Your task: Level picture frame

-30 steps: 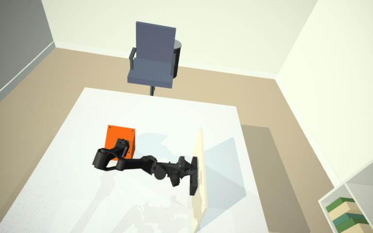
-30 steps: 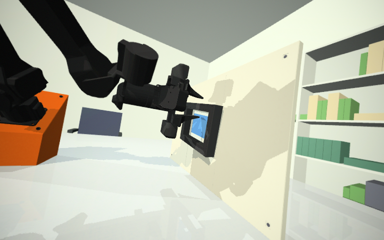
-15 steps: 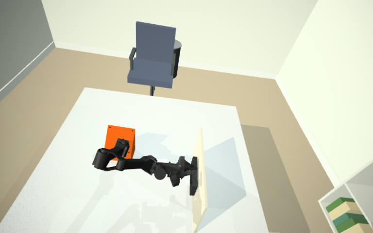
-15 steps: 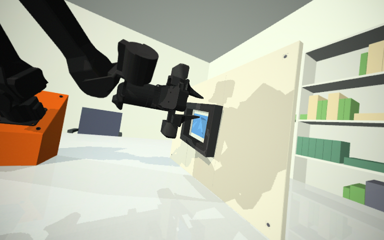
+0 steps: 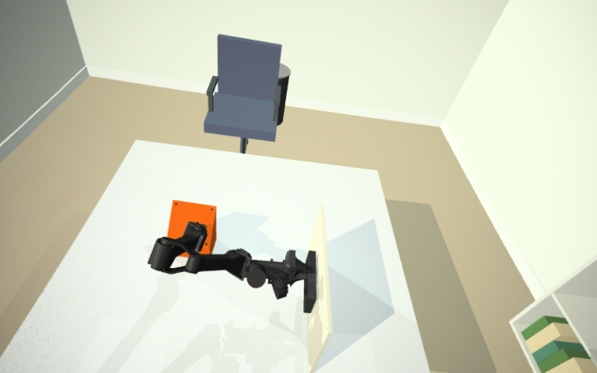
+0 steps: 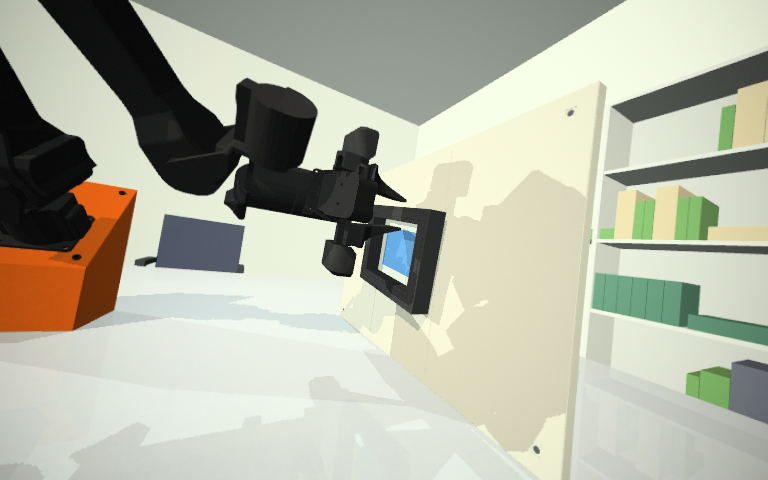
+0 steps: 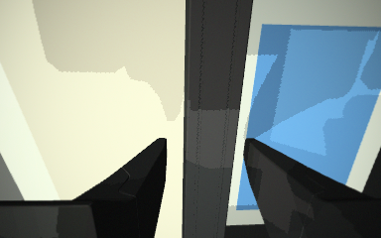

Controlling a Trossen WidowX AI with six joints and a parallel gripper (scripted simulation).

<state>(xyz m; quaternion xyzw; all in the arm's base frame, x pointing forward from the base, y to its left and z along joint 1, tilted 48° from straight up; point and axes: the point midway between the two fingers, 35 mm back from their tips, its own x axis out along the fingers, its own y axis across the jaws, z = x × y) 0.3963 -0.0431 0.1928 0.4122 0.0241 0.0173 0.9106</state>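
Note:
The dark picture frame [image 5: 309, 290] [image 6: 428, 260] [image 7: 213, 74] with its blue picture [image 6: 398, 254] [image 7: 308, 99] hangs on the cream board [image 5: 324, 308] [image 6: 509, 311]. In the exterior view it looks tilted, its side nearer that camera lower. My gripper [image 5: 305, 271] [image 6: 402, 214] [image 7: 206, 141] is open around the frame's top bar. One finger is above the bar, the other below it, in front of the picture. The wrist view shows a gap between each fingertip and the bar. The screw and the notched strip are hidden.
The arm's orange base [image 5: 192, 215] [image 6: 39, 288] stands on the white table [image 5: 246, 176] [image 6: 198, 362]. The board stands upright on the table. Beyond are a blue-grey chair [image 5: 242, 112] [image 6: 199, 243], a dark bin [image 5: 284, 94] and a shelf with books [image 5: 552, 345] [image 6: 645, 297].

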